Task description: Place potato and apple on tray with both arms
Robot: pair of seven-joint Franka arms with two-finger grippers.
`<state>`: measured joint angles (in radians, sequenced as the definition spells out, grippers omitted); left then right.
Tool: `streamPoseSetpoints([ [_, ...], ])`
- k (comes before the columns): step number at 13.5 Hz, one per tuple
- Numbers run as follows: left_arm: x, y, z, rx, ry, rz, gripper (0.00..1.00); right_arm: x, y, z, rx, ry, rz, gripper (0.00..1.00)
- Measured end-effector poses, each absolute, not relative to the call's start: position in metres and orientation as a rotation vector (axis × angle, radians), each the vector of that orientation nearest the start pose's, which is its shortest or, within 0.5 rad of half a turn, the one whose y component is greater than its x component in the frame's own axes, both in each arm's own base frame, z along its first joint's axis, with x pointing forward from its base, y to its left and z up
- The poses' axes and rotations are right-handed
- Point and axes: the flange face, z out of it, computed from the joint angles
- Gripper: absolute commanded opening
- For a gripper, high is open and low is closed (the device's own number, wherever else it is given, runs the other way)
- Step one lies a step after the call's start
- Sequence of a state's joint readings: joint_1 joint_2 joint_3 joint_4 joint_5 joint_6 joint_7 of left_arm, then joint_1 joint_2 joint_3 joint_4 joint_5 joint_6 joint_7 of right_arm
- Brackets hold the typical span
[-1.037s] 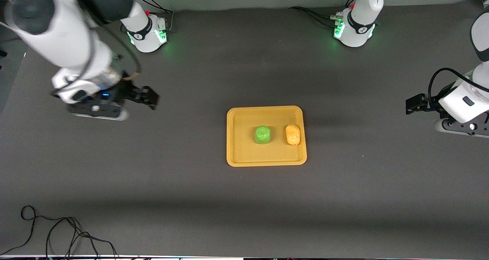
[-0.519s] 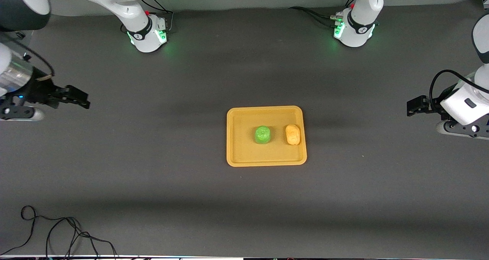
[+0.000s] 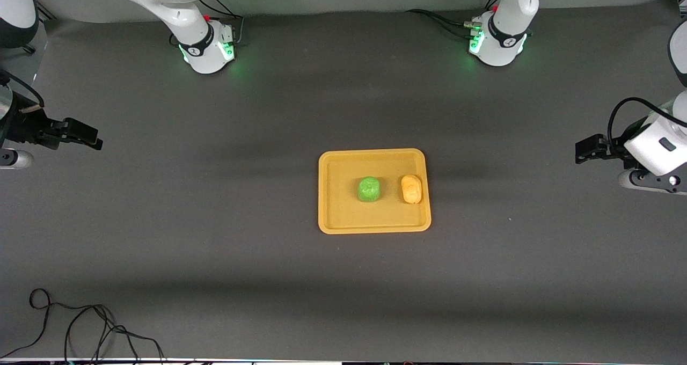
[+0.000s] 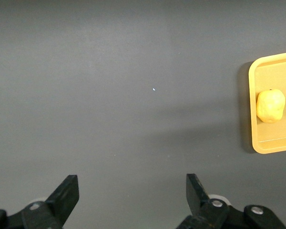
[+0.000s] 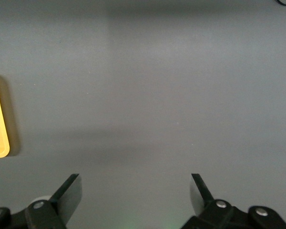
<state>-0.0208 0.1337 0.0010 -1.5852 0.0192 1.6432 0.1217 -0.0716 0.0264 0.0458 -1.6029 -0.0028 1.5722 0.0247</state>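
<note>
Withdrawn to the frame's left edge, the right gripper [image 3: 94,141] is spread; the left gripper [image 3: 582,151] too, over dark grey table [image 3: 214,236].

Your two arms [image 3: 182,5] have glossy white shells with dark grey joint bands, and each round base [image 3: 496,43] glows green with red connectors and black cables. The left gripper [image 4: 131,202] and right gripper [image 5: 133,200] have black wedge fingers with silver screws; a small tan tag, possibly tape, marks the right wrist.

Dark grey tabletop [image 3: 214,236]; loose black cable [image 3: 80,327] at near corner.
</note>
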Motion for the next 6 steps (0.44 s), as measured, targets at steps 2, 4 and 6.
streamPoseSetpoints([
  [2, 0.5944, -0.0099, 0.5460, -3.112, 0.226, 0.135, 1.00, 0.5606, -0.0123, 0.5972, -3.141, 0.071, 0.083, 1.00],
  [4, 0.5931, -0.0102, 0.5454, -3.107, 0.231, 0.152, 1.00, 0.5600, -0.0123, 0.5970, -3.141, 0.071, 0.092, 1.00],
  [6, 0.5930, -0.0117, 0.5458, -3.106, 0.235, 0.153, 1.00, 0.5582, -0.0124, 0.5957, -3.140, 0.072, 0.117, 1.00],
])
